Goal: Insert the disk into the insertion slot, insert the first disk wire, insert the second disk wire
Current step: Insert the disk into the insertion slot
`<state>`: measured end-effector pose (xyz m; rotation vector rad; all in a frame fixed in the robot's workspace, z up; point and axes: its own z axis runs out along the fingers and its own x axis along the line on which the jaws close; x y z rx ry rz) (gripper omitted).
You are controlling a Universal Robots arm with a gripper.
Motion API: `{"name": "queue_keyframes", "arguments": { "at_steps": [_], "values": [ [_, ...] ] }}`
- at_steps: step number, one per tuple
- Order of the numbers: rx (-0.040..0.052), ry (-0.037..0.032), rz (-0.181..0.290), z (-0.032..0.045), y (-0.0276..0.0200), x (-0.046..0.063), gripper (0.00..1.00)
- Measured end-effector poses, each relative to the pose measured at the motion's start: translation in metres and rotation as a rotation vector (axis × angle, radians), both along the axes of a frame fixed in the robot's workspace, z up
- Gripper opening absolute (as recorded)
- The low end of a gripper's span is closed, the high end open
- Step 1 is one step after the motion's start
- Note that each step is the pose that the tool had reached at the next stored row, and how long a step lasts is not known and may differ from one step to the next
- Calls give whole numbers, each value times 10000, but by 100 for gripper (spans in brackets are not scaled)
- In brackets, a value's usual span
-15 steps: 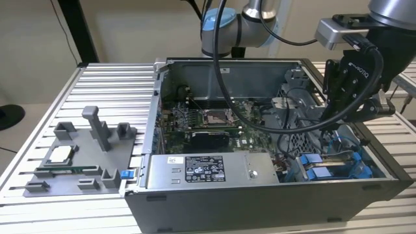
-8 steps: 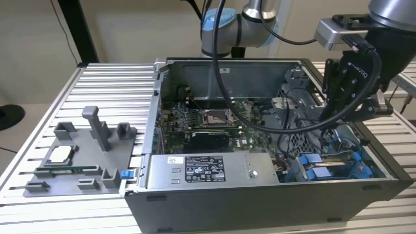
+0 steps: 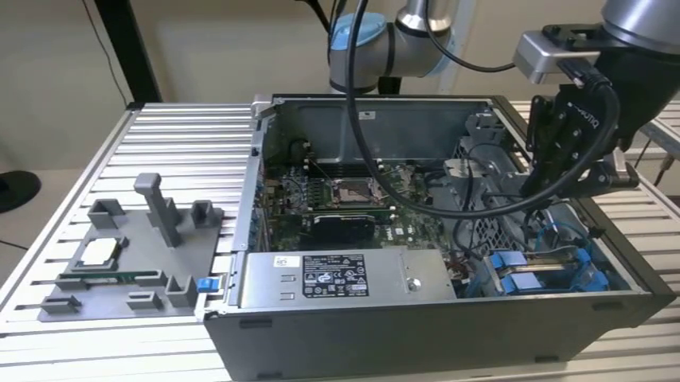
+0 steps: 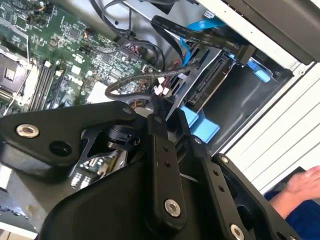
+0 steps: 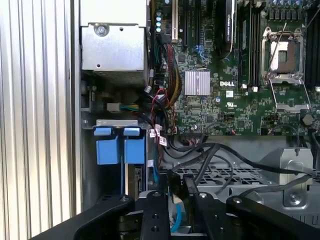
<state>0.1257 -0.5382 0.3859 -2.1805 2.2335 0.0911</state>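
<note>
My gripper (image 3: 547, 187) reaches down into the open computer case at the exterior view's right. In both wrist views its black fingers (image 5: 152, 210) are shut on a black connector (image 5: 176, 189) at the end of a black disk wire (image 4: 131, 80). Beyond the gripper (image 4: 167, 117) stands the insertion slot (image 4: 245, 100), a grey bay with bright blue tabs (image 5: 107, 149). The disk (image 4: 207, 85) sits inside it, dark side showing, its blue carrier (image 4: 200, 125) at the edge. Another black connector (image 4: 241, 52) and a blue cable (image 4: 202, 25) lie at the disk's far end.
The green motherboard (image 3: 340, 203) fills the case middle, with the grey labelled power-supply box (image 3: 340, 278) at the front. A perforated grey cage (image 5: 220, 175) lies beside the gripper. A grey fixture tray (image 3: 117, 263) sits on the ribbed table. A person's hand (image 4: 306, 184) rests outside the case.
</note>
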Motion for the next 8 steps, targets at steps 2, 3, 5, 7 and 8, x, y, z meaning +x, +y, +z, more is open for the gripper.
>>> {"name": "queue_keyframes", "arguments": {
  "at_steps": [2, 3, 5, 7, 8],
  "values": [
    [48, 0, -6, -3, 0, 0, 0],
    [65, -1, -6, -3, 0, 0, 0],
    [70, -1, -7, -5, -10, 0, 0],
    [68, -1, -7, -10, -64, 0, 0],
    [71, -1, -7, -17, -105, 0, 0]
  ]
}}
